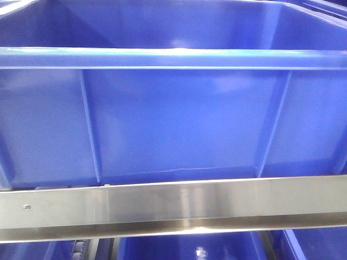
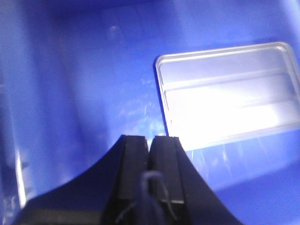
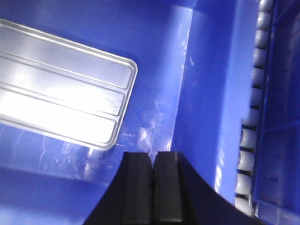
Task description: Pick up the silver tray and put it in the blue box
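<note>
The silver tray (image 2: 227,93) lies flat on the floor of the blue box (image 2: 93,84), shiny, with lengthwise ridges. It also shows in the right wrist view (image 3: 61,103), at the left of the blue box's floor (image 3: 154,56). My left gripper (image 2: 150,137) is shut and empty, above the box floor just left of the tray's near corner. My right gripper (image 3: 152,152) is shut and empty, above the floor to the right of the tray. The front view shows only the blue box's ribbed outer wall (image 1: 179,119); neither gripper shows there.
A brushed steel rail (image 1: 173,203) runs across under the box in the front view, with more blue crates below it (image 1: 184,246). A row of white rollers (image 3: 251,117) and another blue crate (image 3: 281,93) lie right of the box wall.
</note>
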`<control>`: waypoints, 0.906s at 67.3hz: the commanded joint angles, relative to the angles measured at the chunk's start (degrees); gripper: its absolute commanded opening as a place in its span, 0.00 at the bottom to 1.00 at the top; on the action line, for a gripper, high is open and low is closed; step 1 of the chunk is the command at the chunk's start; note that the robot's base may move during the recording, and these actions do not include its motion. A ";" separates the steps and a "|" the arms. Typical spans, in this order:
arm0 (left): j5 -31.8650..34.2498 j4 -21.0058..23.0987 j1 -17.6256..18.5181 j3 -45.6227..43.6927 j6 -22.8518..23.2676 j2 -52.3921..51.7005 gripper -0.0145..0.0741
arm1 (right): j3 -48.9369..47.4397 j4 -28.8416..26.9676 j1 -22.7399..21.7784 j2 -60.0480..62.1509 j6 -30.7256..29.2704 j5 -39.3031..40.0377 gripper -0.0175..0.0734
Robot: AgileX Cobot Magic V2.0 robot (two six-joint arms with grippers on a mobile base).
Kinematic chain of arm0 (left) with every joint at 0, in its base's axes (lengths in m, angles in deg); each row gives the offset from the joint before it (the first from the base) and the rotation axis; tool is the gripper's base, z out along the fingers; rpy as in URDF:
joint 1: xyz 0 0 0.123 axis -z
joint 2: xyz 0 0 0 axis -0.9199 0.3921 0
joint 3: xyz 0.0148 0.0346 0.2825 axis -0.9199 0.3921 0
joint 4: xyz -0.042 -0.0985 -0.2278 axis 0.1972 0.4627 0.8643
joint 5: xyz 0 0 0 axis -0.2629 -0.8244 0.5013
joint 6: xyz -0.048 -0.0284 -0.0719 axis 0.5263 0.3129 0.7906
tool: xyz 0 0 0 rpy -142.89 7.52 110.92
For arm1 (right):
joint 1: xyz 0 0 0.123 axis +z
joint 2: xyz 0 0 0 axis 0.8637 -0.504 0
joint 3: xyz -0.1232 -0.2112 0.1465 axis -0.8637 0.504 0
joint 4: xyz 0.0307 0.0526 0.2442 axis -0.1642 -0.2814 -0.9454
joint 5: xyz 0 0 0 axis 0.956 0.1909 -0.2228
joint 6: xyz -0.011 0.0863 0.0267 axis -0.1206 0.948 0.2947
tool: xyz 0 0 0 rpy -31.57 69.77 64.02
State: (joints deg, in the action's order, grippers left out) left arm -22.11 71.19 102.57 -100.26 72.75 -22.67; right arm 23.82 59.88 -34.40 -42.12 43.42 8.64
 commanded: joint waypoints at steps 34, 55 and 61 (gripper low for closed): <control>23.18 -0.50 0.34 25.42 -4.22 -36.23 0.05 | 26.88 1.90 0.07 41.44 -0.62 17.93 0.25; 22.92 0.61 0.34 31.52 -8.26 -44.95 0.05 | 35.23 1.94 0.07 53.58 -0.62 20.40 0.25; 22.95 2.03 0.34 31.52 -8.26 -44.95 0.05 | 35.30 1.94 0.07 53.51 -0.62 20.33 0.25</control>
State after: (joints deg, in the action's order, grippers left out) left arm -3.81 72.48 102.57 -67.35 64.81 -67.80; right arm 60.41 60.32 -34.40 12.02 43.42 23.49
